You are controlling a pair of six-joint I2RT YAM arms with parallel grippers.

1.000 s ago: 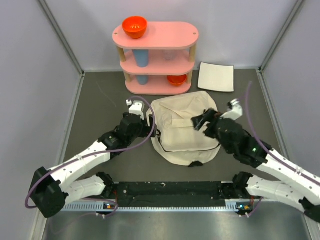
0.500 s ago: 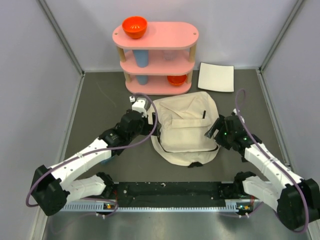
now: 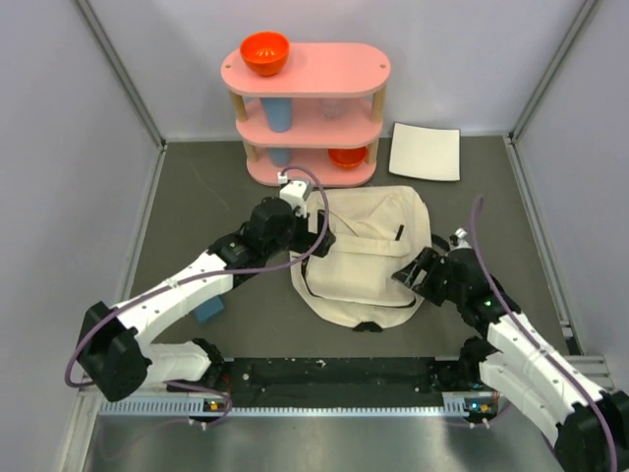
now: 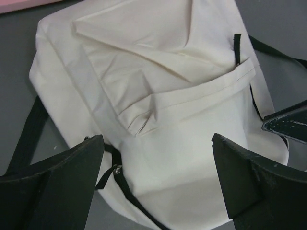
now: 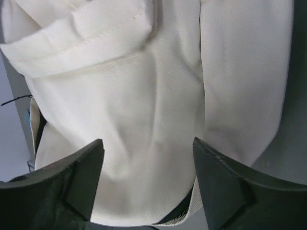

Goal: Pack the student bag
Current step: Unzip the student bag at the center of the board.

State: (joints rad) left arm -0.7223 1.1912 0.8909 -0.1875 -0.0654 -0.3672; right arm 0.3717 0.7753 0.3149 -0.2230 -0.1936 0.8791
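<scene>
Pale grey walls (image 3: 59, 147) box in my dark grey table (image 3: 187, 202); a pink three-tier shelf (image 3: 329, 67) stands at upper centre.

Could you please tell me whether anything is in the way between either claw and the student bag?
Nothing visible is. In each wrist view the student bag lies directly beyond the fingers of the open left claw and of the right claw, with no other object in between.

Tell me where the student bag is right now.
In the top view the student bag lies in the middle of the table, just in front of the pink shelf, with the white square sheet beyond its right corner.
</scene>
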